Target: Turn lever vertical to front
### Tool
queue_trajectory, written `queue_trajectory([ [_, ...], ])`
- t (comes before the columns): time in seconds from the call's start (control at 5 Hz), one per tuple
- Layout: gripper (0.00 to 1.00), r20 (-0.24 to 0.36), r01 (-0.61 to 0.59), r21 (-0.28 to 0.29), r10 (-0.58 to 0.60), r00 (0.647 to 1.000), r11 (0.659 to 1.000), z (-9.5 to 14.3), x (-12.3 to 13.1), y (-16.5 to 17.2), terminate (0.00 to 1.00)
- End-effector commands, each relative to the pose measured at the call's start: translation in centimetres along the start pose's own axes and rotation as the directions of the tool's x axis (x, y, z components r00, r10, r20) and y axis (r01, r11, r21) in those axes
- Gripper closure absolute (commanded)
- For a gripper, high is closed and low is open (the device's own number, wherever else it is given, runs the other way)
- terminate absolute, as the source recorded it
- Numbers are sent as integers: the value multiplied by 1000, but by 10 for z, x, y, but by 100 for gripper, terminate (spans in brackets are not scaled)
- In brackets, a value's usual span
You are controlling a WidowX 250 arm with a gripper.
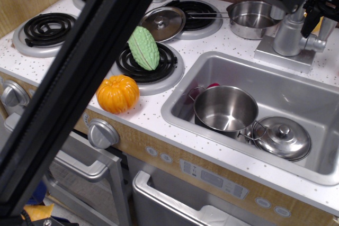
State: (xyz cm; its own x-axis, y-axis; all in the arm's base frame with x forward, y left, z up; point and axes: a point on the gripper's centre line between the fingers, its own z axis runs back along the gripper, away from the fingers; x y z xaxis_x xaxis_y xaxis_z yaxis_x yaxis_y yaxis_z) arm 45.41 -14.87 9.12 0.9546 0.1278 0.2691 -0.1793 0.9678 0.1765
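A toy kitchen counter (233, 43) is seen from above and at an angle, with a thick black robot arm (79, 72) crossing the frame diagonally from the lower left to the top centre. At the upper right of the frame, the silver faucet column (288, 35) is mounted on a grey base behind the sink (296, 86). The lever (318, 43) is found on the right side of that column, joined by a short stub and projecting toward the right edge of the frame. The black gripper (315, 3) is positioned directly over the faucet, its dark parts overlapping the top of the column and the area just above the lever (whether its fingers are parted or closed around anything cannot be told, since they are cut off and blurred at the frame edge).

In the sink, an open steel pot (225, 110) is set upright, with a domed steel lid (280, 138) lying just beside it to the right and touching its handle. A small pan (254, 18) is placed on the counter left of the faucet. A flat lid (163, 23) is rested by the upper centre burner. A green bumpy vegetable (143, 47) is laid on the centre burner (151, 67), and an orange pumpkin (117, 93) is set on the counter just below it. Round stove knobs (102, 133) are fixed along the front panel at the lower left.
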Motion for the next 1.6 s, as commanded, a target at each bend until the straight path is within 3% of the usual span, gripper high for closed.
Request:
queue_trajectory([
  [0.0,0,0,0,0,0,1000,1000,0,0,0,0],
  [0.2,0,31,-8,-6,8,999,1000,2,12,5,0],
  [0.6,0,75,9,38,-12,997,999,21,36,6,0],
  [1.0,0,169,38,34,-43,985,999,10,50,16,0],
  [1.4,0,236,71,69,-86,968,995,10,69,23,0],
])
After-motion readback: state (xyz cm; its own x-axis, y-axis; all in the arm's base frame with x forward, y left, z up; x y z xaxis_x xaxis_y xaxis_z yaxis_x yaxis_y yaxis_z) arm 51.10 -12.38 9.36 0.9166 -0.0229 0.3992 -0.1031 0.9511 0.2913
